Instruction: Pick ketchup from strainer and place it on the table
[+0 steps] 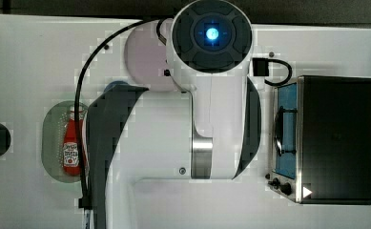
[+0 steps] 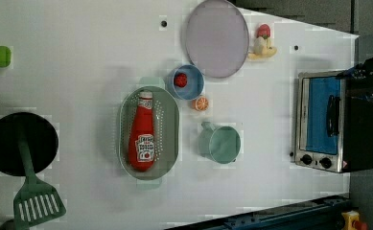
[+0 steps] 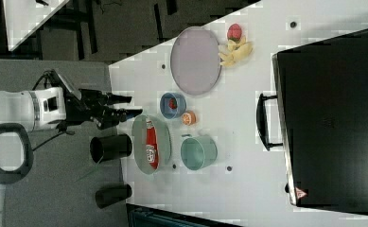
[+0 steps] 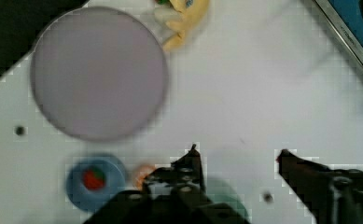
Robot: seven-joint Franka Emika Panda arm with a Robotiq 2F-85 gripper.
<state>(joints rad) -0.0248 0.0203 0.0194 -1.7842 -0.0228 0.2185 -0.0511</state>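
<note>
Red ketchup (image 2: 143, 136) lies on its side in the strainer (image 2: 169, 129), untouched.

Plastic squeeze bottle, cap toward the blue bowl (image 2: 192, 81), its length running along the pale green oval on the white worktop (image 2: 78, 57). It is likely light and smooth, with soft walls that give under pressure, so a firm pinch across the narrower waist just above the label looks safer than the fat, rounded base, where fingers could slide off. The hand (image 4: 237, 154) hangs above the worktop with its fingers apart and nothing between them, over the mug (image 2: 220, 143) and plate (image 2: 216, 38) side, not yet at the bottle. The strainer's rim may crowd a low approach.
</note>
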